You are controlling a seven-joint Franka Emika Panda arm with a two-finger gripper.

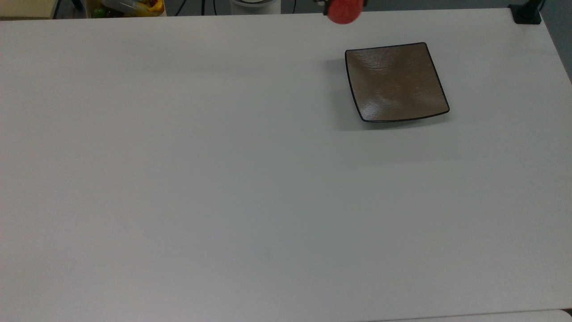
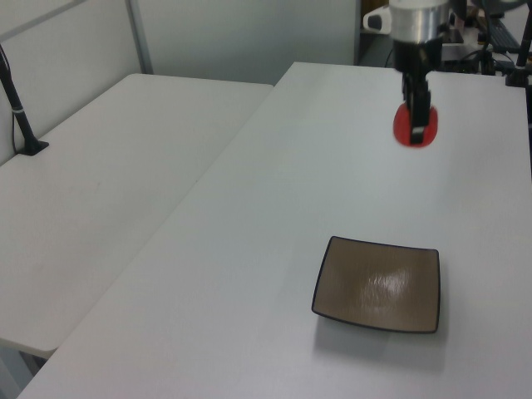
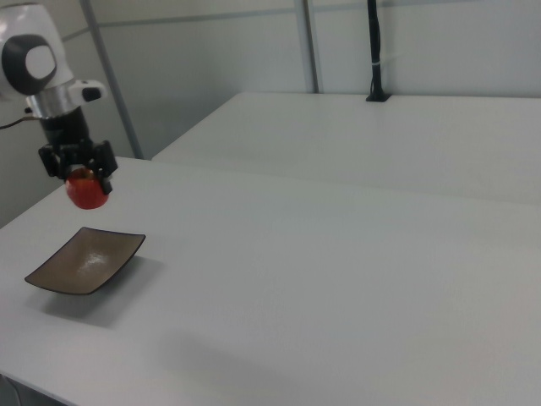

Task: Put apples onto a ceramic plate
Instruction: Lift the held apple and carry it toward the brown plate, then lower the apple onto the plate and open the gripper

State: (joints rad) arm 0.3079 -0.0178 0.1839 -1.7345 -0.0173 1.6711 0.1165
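Top view: red apple [image 1: 343,12] at the desk's [image 1: 223,179] far edge, up and left of the square brown ceramic plate [image 1: 395,82], plate bare. Left view: gripper [image 2: 416,123] hanging above the desk, jaws clamped on the apple's sides, well short of the plate. Right view: apple held aloft well above the desk, beyond the plate's far side. Likely light, firm, smooth and prone to roll; best gripped across its widest girth, released low over the plate's dished centre.

The arm [image 3: 38,63] hangs vertical, its tool [image 3: 86,179] pointing down, fingers clamped on a load.
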